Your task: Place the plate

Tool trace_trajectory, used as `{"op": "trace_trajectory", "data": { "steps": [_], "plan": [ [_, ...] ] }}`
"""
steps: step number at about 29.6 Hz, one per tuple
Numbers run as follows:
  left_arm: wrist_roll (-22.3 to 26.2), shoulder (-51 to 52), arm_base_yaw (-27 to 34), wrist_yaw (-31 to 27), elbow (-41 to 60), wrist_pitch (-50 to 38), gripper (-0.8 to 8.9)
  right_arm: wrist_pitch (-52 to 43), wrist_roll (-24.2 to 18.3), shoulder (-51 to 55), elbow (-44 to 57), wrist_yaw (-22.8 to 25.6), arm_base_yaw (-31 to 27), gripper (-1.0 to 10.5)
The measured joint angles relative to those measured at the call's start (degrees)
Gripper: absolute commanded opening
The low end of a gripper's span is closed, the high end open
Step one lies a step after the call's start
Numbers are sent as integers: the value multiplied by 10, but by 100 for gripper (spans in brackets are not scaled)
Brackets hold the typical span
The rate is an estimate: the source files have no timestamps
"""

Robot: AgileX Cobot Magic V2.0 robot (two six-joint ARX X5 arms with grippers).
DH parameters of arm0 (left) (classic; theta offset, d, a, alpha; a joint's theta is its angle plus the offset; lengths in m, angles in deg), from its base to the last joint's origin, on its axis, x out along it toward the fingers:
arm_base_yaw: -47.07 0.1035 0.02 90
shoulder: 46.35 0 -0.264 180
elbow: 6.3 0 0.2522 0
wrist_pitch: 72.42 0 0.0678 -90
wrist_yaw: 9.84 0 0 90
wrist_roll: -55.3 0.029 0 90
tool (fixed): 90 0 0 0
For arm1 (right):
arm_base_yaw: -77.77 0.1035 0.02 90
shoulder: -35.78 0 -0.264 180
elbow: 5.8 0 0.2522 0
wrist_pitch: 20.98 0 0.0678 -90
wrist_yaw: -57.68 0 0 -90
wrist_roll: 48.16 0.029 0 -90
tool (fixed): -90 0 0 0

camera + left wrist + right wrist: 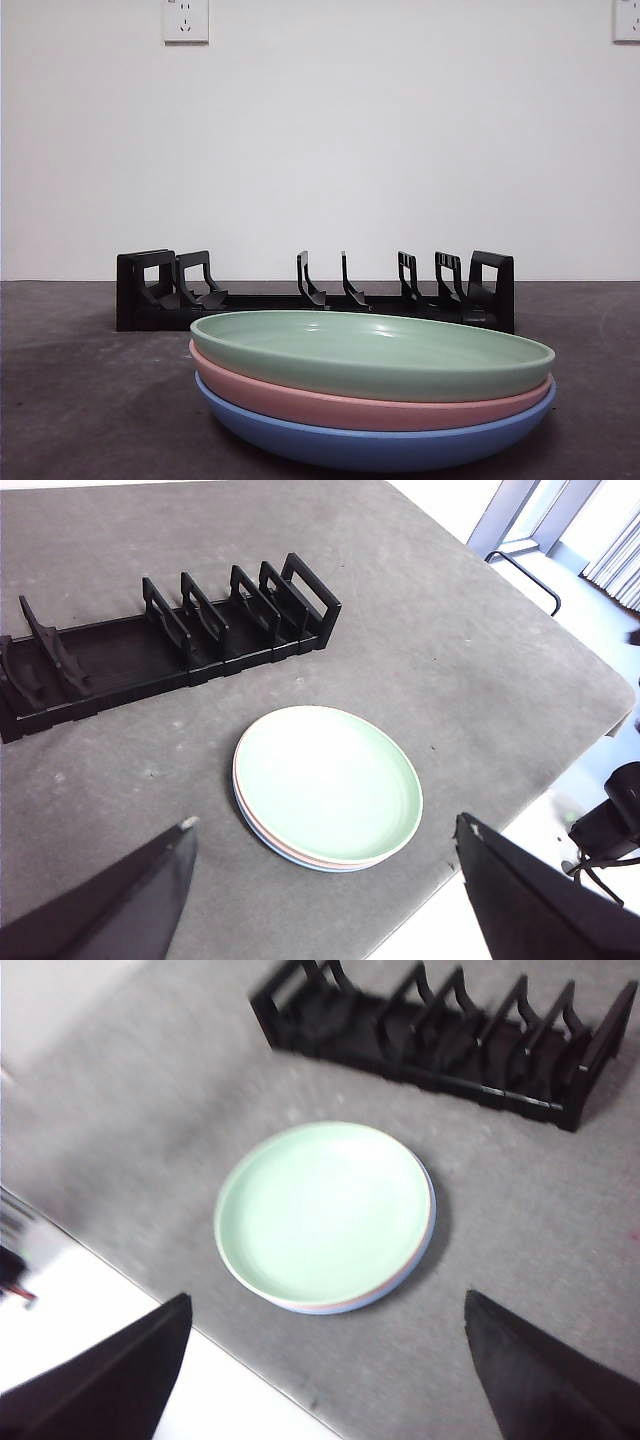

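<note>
Three plates lie stacked near the table's front: a green plate on top, a pink plate under it and a blue plate at the bottom. The stack shows as the green plate in the left wrist view and the green plate in the right wrist view. Behind it stands an empty black slotted rack, also the rack and the rack. My left gripper hangs open high above the stack. My right gripper is open too, above the stack on the other side. Neither holds anything.
The grey table ends at an edge close to the plates. A white wall with sockets rises behind the rack. Beyond the table's edge stands a black stand.
</note>
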Motion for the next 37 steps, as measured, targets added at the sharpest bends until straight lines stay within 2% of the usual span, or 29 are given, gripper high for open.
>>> {"op": "trace_trajectory", "data": {
  "steps": [5, 7, 8, 9, 10, 11, 17, 31, 34, 37],
  "plan": [
    [-1, 0, 0, -3, 0, 2, 404, 0, 12, 58, 1, 3, 0, 436],
    [-1, 0, 0, -12, 0, 2, 361, 0, 12, 64, 1, 14, 0, 423],
    [0, 0, 0, -15, 0, 3, 275, 0, 13, 64, 1, 16, 0, 363],
    [2, 0, 0, -17, 0, 5, 102, 0, 14, 64, 1, 17, 0, 178],
    [4, 0, 0, -17, 0, 8, -17, 0, 15, 64, 1, 17, 0, 19],
    [5, 0, 0, -17, 0, 10, 24, 1, 14, 64, 1, 17, 0, 8],
    [5, 0, 0, -17, 0, 12, 15, 2, 14, 64, 1, 33, 0, 23],
    [4, 0, 0, -17, 0, 10, 15, 0, 14, 64, 1, 33, 0, 23],
    [4, 2, 23, -17, 0, 9, 15, 0, 14, 64, 1, 33, 0, 23],
    [4, 11, 73, -6, 12, 3, 15, -1, 14, 64, 1, 33, 0, 23]
  ]
}}
